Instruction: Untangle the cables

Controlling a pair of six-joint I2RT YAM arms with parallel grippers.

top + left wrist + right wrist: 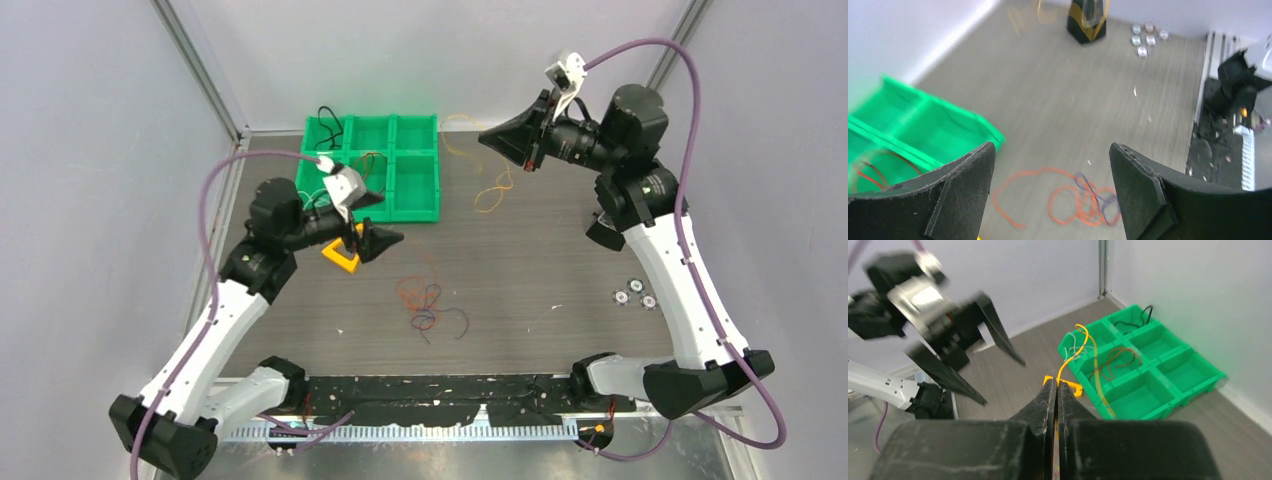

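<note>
A tangle of orange, red and purple cables (430, 305) lies on the dark table in front of the arms, and also shows in the left wrist view (1083, 197). My left gripper (393, 238) (1053, 150) hovers above and to the left of the tangle. It is open, with nothing between its fingers. My right gripper (487, 139) (1057, 382) is raised at the back right, shut on a thin yellow-orange cable (1079, 337). That cable hangs above the table (490, 192). Other cables lie in the green tray.
A green six-compartment tray (415, 212) stands at the back left, with a black cable (328, 126) and a reddish cable (1113, 360) in its compartments. A yellow block (342, 258) sits under the left gripper. Small round silver parts (634, 294) lie at the right.
</note>
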